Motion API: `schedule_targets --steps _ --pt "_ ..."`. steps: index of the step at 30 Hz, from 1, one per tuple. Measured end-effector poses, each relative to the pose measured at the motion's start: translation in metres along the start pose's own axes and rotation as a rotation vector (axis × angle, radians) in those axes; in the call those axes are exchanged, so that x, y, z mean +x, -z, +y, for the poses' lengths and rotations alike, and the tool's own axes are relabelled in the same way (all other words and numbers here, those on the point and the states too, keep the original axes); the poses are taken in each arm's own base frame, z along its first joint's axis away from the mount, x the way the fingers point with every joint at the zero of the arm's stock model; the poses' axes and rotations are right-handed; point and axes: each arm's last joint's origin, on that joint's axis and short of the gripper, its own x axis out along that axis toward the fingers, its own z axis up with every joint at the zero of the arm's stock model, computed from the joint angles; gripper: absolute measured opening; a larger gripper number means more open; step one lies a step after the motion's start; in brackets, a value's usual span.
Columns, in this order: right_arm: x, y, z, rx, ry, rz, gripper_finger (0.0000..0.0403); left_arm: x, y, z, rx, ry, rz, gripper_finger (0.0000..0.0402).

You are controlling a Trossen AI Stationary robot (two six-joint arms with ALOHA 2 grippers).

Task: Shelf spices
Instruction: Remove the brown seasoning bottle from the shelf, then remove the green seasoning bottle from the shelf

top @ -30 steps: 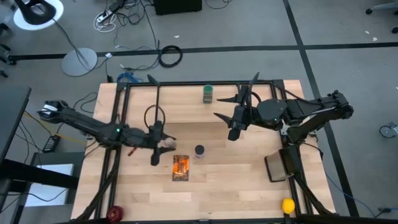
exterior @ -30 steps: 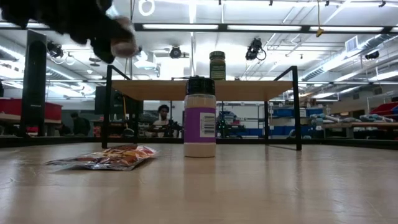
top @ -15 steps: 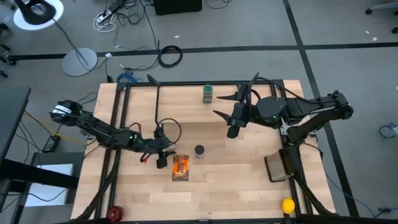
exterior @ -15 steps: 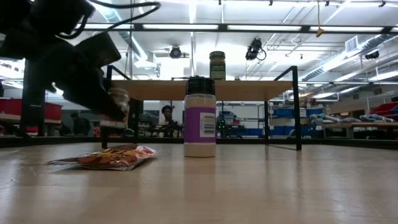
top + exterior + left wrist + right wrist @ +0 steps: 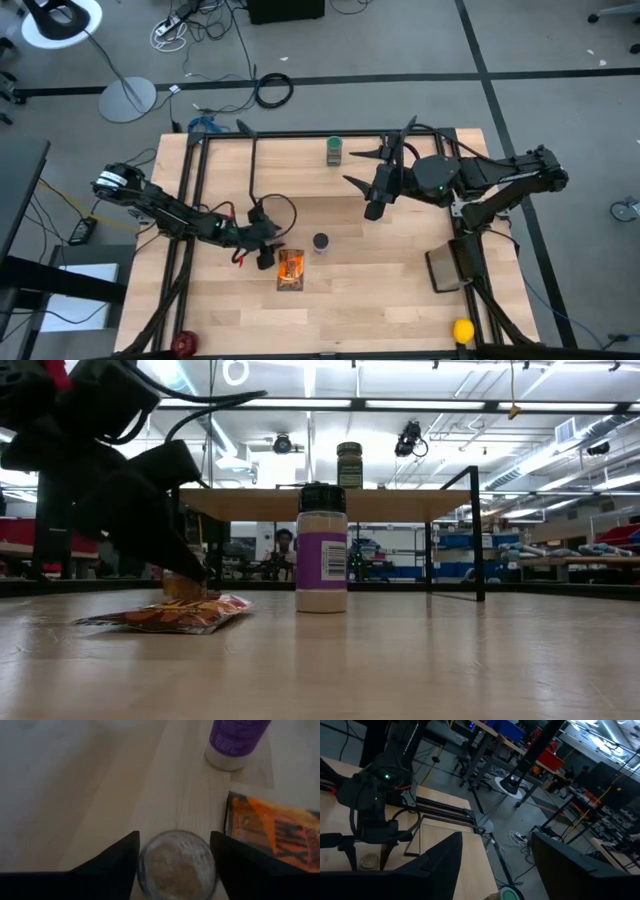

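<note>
**Wooden tabletop (image 5: 400, 290): tiny jar set between spread fingers**

Low beside the orange packet (image 5: 290, 268), the left gripper (image 5: 175, 870) stood spread around the tiny jar (image 5: 176, 865), fingers not pinching it. Right gripper (image 5: 373, 212) hovered apart, empty, near the shelf (image 5: 400, 503).

Left pincer (image 5: 266, 257) low, spread; right pincer (image 5: 372, 212) raised, spread.

grey floor (image 5: 400, 40) surrounds the wooden table (image 5: 350, 300), crossed by dark tape lines; cables (image 5: 200, 25) tangle at 11 o'clock beside a round lamp base (image 5: 127, 99), and a coiled black cable (image 5: 274, 90) lies at 12. in the low view, long ceiling lights (image 5: 400, 404) and ducts (image 5: 600, 430) run above distant workbenches (image 5: 580, 560), where a person (image 5: 284, 545) sits
</note>
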Motion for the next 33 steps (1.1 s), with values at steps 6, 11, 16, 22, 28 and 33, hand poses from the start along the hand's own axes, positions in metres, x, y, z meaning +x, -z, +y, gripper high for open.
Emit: schedule_targets --steps 6,11,16,22,28,33 --pt "0.0 0.0 0.0 0.0 0.0 0.0 0.0281 0.0 -0.013 -0.005 -0.021 0.032 -0.042 0.0278" --pt "0.001 0.001 -0.001 0.035 0.004 0.01 0.0314 -0.016 -0.058 -0.018 -0.004 0.14 -0.182 0.028" --pt "0.008 0.007 -0.01 0.088 0.035 0.044 0.0324 -0.052 -0.106 -0.023 0.071 0.187 -0.339 0.0281" --pt "0.025 0.023 -0.023 0.179 -0.02 0.068 0.031 -0.107 -0.138 -0.019 0.085 0.232 -0.517 0.0281" --pt "0.052 0.058 -0.035 0.229 -0.026 0.117 0.0307 -0.147 -0.141 -0.003 0.033 0.11 -0.628 0.0282" --pt "0.069 0.085 -0.051 0.285 -0.048 0.14 0.0311 -0.157 -0.135 0.002 0.019 0.053 -0.608 0.0282"
